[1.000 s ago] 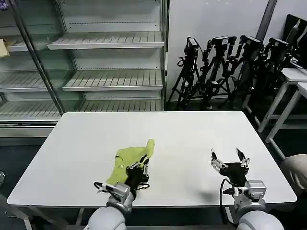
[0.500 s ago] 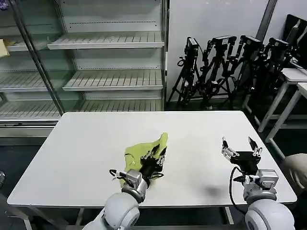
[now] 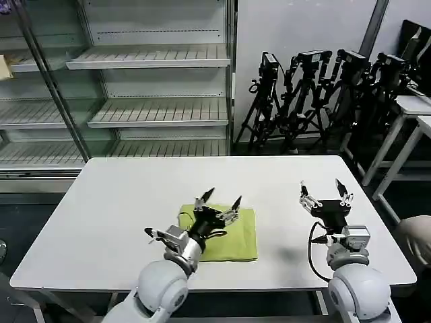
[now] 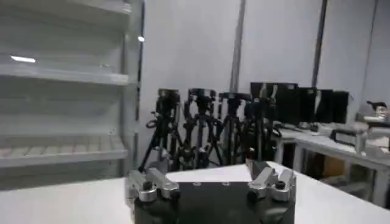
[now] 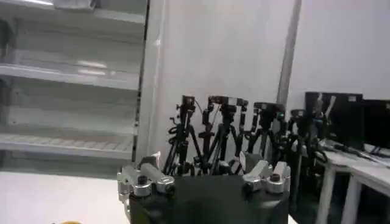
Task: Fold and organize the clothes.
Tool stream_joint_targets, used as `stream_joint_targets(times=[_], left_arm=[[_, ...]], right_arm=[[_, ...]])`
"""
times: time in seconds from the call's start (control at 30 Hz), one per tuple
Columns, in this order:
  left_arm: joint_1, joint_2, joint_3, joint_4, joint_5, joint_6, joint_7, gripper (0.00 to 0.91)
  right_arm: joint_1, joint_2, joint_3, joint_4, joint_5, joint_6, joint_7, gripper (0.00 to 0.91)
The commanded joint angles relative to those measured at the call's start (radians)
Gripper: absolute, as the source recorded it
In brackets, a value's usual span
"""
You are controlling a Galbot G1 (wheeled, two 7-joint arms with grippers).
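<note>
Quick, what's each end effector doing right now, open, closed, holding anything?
Left end effector: open, holding nothing, raised above the folded lime T-shirt.
Right end effector: open, holding nothing, above the white table.

A white table (image 3: 121, 202) with rounded corners carries a single item: a lime T-shirt (image 3: 239, 235) folded into a flat, roughly rectangular packet. The T-shirt lies directly on the table's top, near the front edge and about midway between the table's two sides. The table's back edge is well apart from the T-shirt, on the side toward the shelves (image 3: 151, 111).
</note>
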Motion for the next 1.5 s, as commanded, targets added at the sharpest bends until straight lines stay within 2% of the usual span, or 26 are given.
stream_joint_targets(times=[0.03, 0.23, 0.53, 0.87, 1.03, 1.5], left_arm=[[0.11, 0.07, -0.233, -0.004, 0.145, -0.116, 0.096, 0.907], [0.203, 0.046, -0.392, 0.016, 0.236, -0.211, 0.162, 0.907], [0.249, 0.003, -0.477, 0.034, 0.292, -0.274, 0.228, 0.907], [0.268, -0.015, -0.472, 0.021, 0.323, -0.284, 0.249, 0.907], [0.273, -0.014, -0.469, 0.02, 0.327, -0.284, 0.256, 0.907], [0.284, -0.004, -0.484, 0.017, 0.348, -0.282, 0.28, 0.907]], right_arm=[[0.059, 0.01, -0.061, -0.125, -0.042, 0.096, -0.037, 0.907], [0.097, 0.014, -0.08, -0.261, -0.038, 0.177, -0.065, 0.907], [0.121, 0.005, -0.071, -0.342, -0.012, 0.237, -0.107, 0.907], [0.123, 0.01, -0.082, -0.355, -0.014, 0.25, -0.113, 0.907], [0.127, 0.018, -0.106, -0.354, -0.036, 0.233, -0.107, 0.907], [0.14, 0.042, -0.146, -0.355, -0.127, 0.249, -0.105, 0.907]])
